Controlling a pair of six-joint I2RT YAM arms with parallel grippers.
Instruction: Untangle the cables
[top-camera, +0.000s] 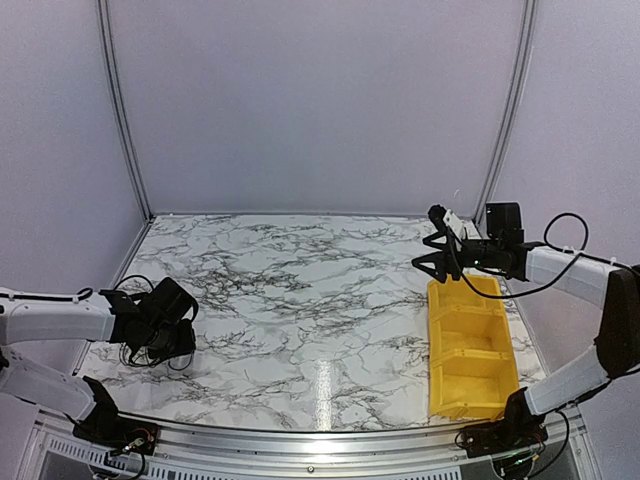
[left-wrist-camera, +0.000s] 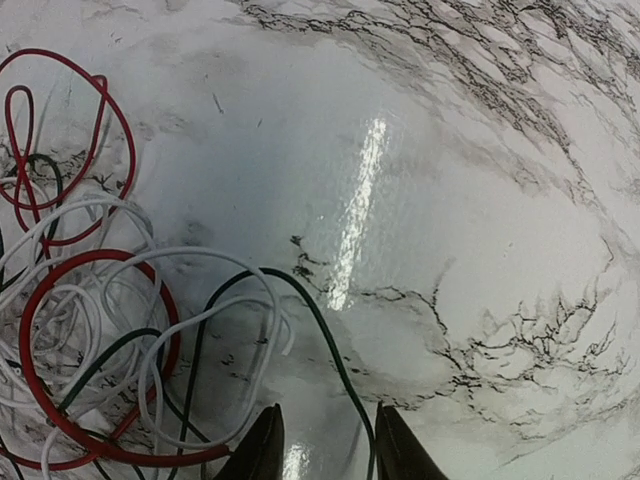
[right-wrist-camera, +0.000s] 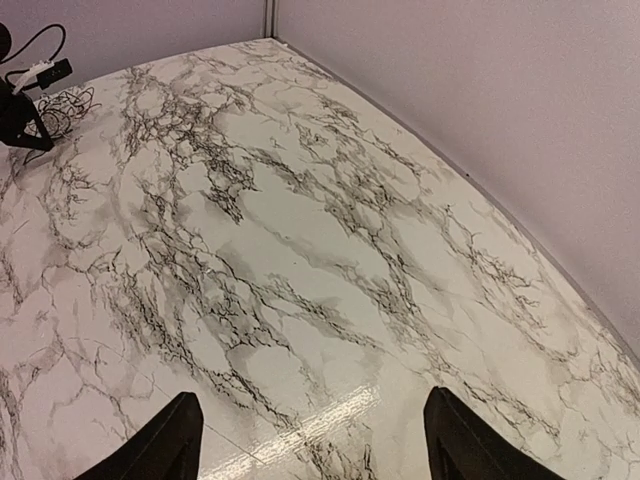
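The cables (left-wrist-camera: 100, 330) lie in a tangled heap of red, white and dark loops on the marble table, at the left of the left wrist view. They show faintly under the left arm in the top view (top-camera: 140, 352) and far off in the right wrist view (right-wrist-camera: 68, 102). My left gripper (left-wrist-camera: 325, 445) is low over the heap's right edge (top-camera: 172, 338), its jaws narrowly apart. One dark cable (left-wrist-camera: 330, 340) runs between the fingertips, not pinched. My right gripper (right-wrist-camera: 315, 440) is wide open and empty, held above the far end of the yellow bin (top-camera: 434, 252).
A yellow bin (top-camera: 432, 345) with three compartments stands at the right side of the table. Grey walls enclose the marble table (top-camera: 300, 290) at the back and sides. The left arm (right-wrist-camera: 15, 100) shows at the top left of the right wrist view.
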